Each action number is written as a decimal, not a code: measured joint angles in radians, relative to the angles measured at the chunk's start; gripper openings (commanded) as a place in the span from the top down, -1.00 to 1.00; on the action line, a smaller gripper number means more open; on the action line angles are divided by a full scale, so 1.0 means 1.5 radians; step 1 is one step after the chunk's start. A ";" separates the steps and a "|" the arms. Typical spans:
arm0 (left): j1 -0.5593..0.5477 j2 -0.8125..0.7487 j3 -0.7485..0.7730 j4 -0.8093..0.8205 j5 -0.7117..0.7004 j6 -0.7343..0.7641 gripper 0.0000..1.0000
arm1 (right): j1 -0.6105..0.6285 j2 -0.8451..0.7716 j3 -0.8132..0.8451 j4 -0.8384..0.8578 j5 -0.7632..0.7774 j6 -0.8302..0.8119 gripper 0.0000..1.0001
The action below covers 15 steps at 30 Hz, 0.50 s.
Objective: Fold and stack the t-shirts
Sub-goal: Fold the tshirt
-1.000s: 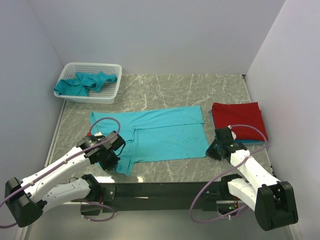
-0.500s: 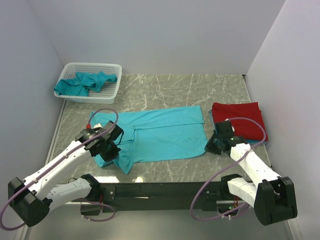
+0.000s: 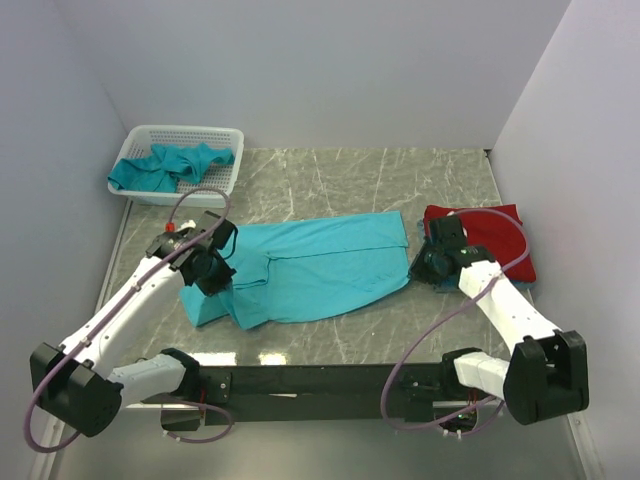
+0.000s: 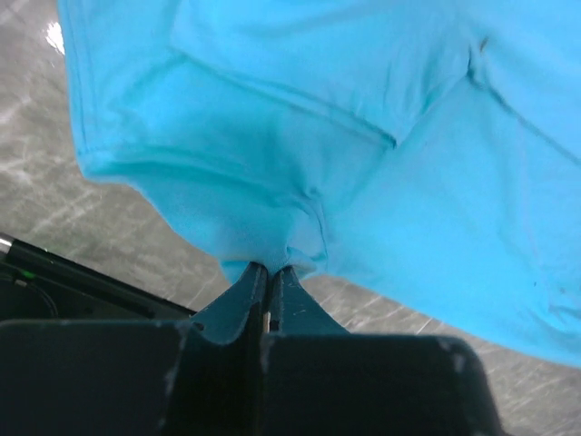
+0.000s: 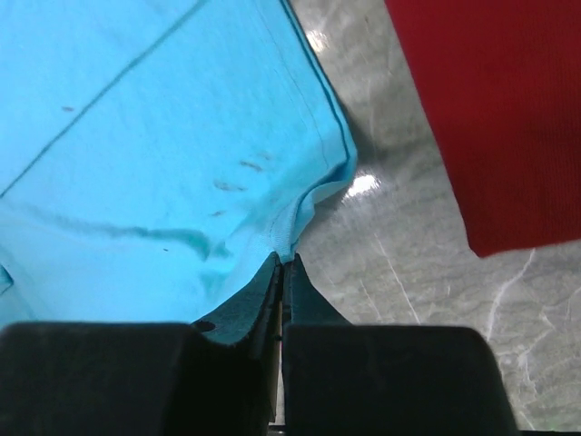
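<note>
A teal t-shirt (image 3: 310,268) lies spread across the middle of the table, its near edge lifted and partly folded. My left gripper (image 3: 212,272) is shut on the shirt's left near edge; in the left wrist view (image 4: 270,266) the cloth (image 4: 300,163) bunches between the closed fingertips. My right gripper (image 3: 428,268) is shut on the shirt's right near corner, with the hem pinched in the right wrist view (image 5: 285,259). A folded red t-shirt (image 3: 480,240) lies at the right and also shows in the right wrist view (image 5: 490,109). A thin strip of blue cloth shows under its near edge.
A white mesh basket (image 3: 222,180) at the back left holds crumpled teal shirts (image 3: 170,165). Grey walls close in the left, back and right sides. The black rail (image 3: 320,382) with the arm bases runs along the near edge.
Both grippers have moved away from the near edge, carrying the shirt's near edge up and over toward the back. The shirt's lower part has lifted and its near edge now slants.
</note>
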 measured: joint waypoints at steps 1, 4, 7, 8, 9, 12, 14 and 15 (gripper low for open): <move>0.011 0.006 0.007 0.001 -0.002 0.009 0.99 | 0.000 0.008 0.011 -0.003 0.000 -0.002 1.00; 0.039 0.018 0.027 0.009 -0.004 0.031 0.99 | 0.000 0.036 0.037 -0.004 0.000 -0.008 1.00; 0.063 0.029 0.045 0.021 -0.006 0.053 0.99 | 0.000 0.061 0.061 -0.010 0.001 -0.014 1.00; 0.070 0.033 0.049 0.025 -0.006 0.061 0.99 | 0.000 0.070 0.070 -0.012 0.001 -0.017 1.00; 0.075 0.039 0.053 0.029 -0.006 0.066 0.99 | 0.000 0.078 0.079 -0.013 0.001 -0.020 1.00; 0.090 0.062 0.062 0.038 -0.006 0.082 0.99 | 0.000 0.097 0.100 -0.014 0.002 -0.025 1.00; 0.100 0.076 0.066 0.045 -0.006 0.093 0.99 | 0.000 0.113 0.115 -0.014 0.002 -0.027 1.00; 0.106 0.082 0.067 0.047 -0.006 0.096 0.99 | 0.000 0.122 0.123 -0.016 0.002 -0.028 1.00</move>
